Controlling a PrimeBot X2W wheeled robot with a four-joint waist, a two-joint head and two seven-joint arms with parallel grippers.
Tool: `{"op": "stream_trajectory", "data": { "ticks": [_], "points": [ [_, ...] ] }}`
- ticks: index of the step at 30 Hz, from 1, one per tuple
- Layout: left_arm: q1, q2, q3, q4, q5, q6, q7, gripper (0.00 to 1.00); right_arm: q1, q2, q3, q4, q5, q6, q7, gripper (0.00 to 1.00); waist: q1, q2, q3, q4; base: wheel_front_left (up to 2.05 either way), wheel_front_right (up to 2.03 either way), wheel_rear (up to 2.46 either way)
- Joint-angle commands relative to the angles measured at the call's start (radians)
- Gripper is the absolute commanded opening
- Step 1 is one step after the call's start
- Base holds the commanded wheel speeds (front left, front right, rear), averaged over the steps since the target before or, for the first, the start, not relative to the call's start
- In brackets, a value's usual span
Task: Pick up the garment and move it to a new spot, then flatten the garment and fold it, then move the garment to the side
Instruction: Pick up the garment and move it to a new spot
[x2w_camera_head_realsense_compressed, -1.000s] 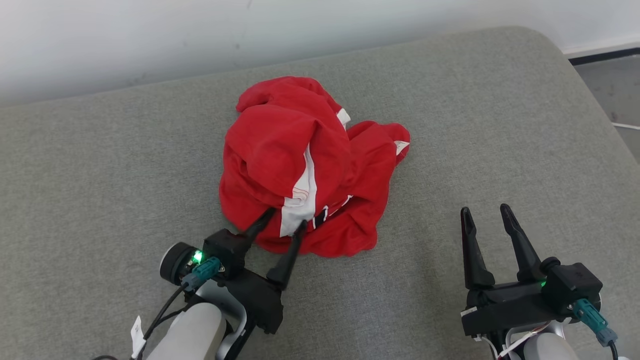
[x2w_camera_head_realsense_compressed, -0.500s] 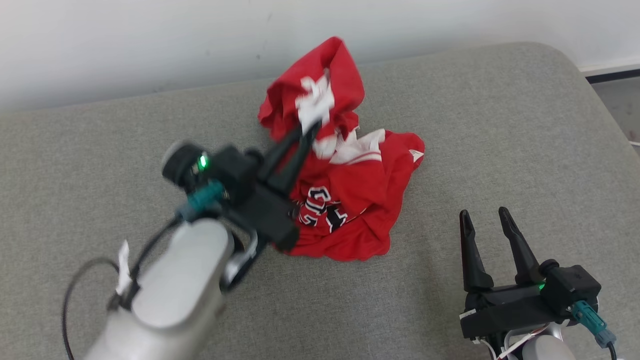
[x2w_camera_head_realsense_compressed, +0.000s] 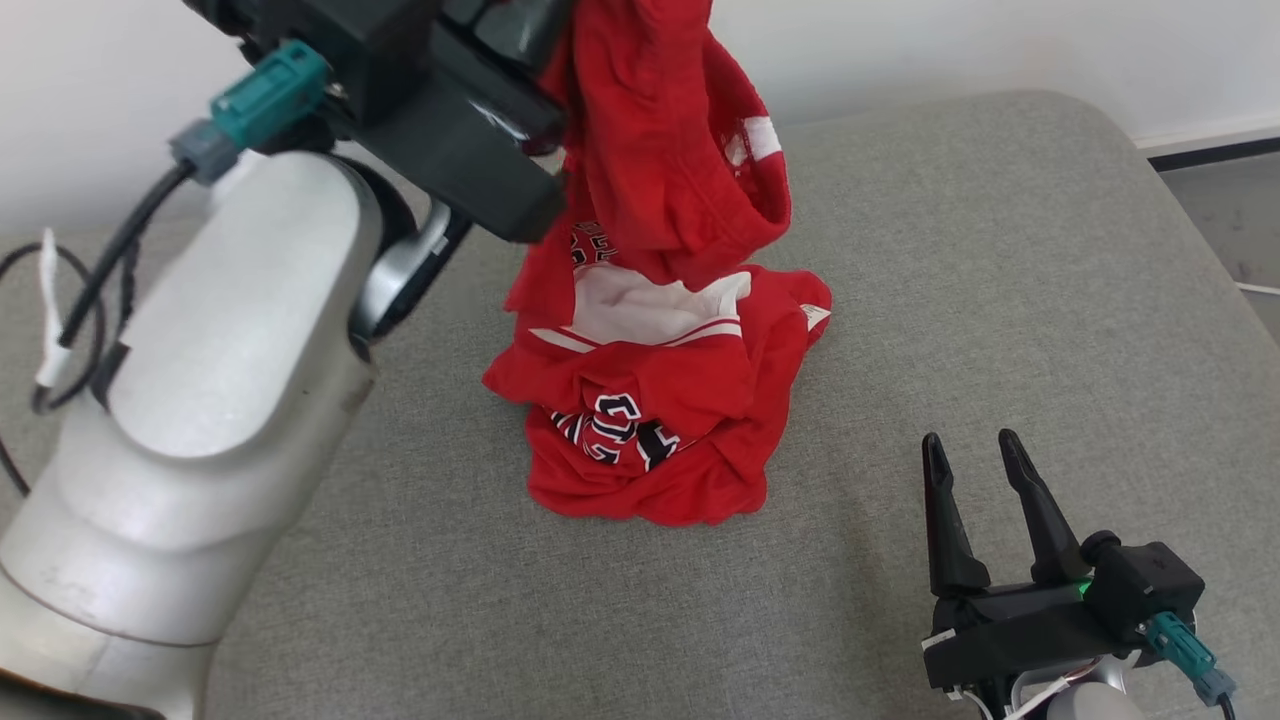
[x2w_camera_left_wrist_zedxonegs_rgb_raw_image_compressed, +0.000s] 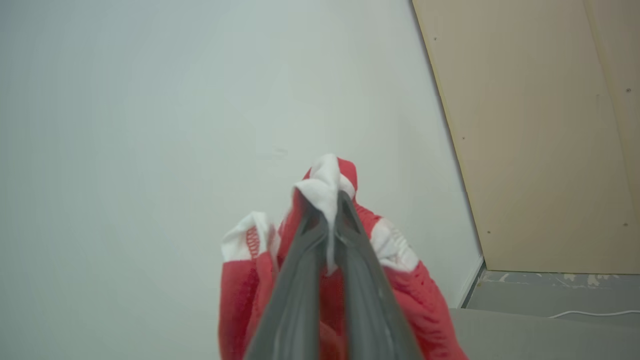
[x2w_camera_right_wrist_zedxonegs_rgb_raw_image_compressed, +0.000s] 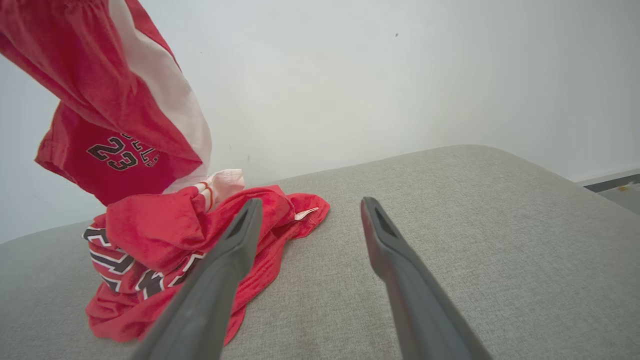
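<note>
Nearest, over the near right part of the wide grey fabric-covered cushion (x2w_camera_head_realsense_compressed: 1000, 300), my right claw (x2w_camera_head_realsense_compressed: 970, 440) had its two dark fingers spread wide with nothing between them, pointing toward the cushion's far edge. My pale left forearm (x2w_camera_head_realsense_compressed: 200, 400) rose over the cushion's near left part. Farther in, at about the cushion's middle, the lower part of the red sports garment with white trim and black-and-white lettering (x2w_camera_head_realsense_compressed: 650, 400) lay bunched on the fabric, a small white tag at its right edge. From that heap the rest of the garment rose as a hanging column above the cushion (the number 23 was readable on it from the right wrist view) up to my left claw (x2w_camera_left_wrist_zedxonegs_rgb_raw_image_compressed: 330, 210). Its fingers were pressed together on a fold of the white trim, and red cloth draped down both sides of them. The garment's top was pinched in the air and its bottom touched the cushion. Beyond the cushion's far edge stood a plain white wall (x2w_camera_head_realsense_compressed: 950, 40). Past the cushion's right end lay grey floor (x2w_camera_head_realsense_compressed: 1215, 190) with a thin white cable (x2w_camera_head_realsense_compressed: 1258, 288) on it, and a beige panel (x2w_camera_left_wrist_zedxonegs_rgb_raw_image_compressed: 550, 125) met the wall there.
</note>
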Motion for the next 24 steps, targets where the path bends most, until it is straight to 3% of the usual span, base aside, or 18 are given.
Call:
{"op": "stream_trajectory", "data": {
  "ticks": [1, 12, 24],
  "points": [
    [-0.015, 0.01, 0.012, -0.004, -0.007, 0.002, 0.001, 0.0, 0.009, 0.0, -0.004, 0.003, 0.004, -0.002, -0.005, 1.0, 0.0, -0.0001, -0.006, 0.007, 0.0, 0.0, 0.0],
    [0.008, 0.064, 0.054, -0.018, -0.029, 0.025, -0.003, 0.0, 0.012, 0.0, 0.01, 0.002, -0.01, -0.002, -0.004, 1.0, 0.0, -0.0001, -0.026, 0.084, 0.0, 0.0, 0.0],
    [0.08, 0.16, 0.108, -0.035, -0.057, 0.054, -0.009, 0.0, -0.003, 0.0, 0.021, -0.014, -0.048, -0.002, -0.003, 1.0, 0.0, -0.0001, 0.003, 0.278, 0.0, 0.0, 0.0]
  ]
}}
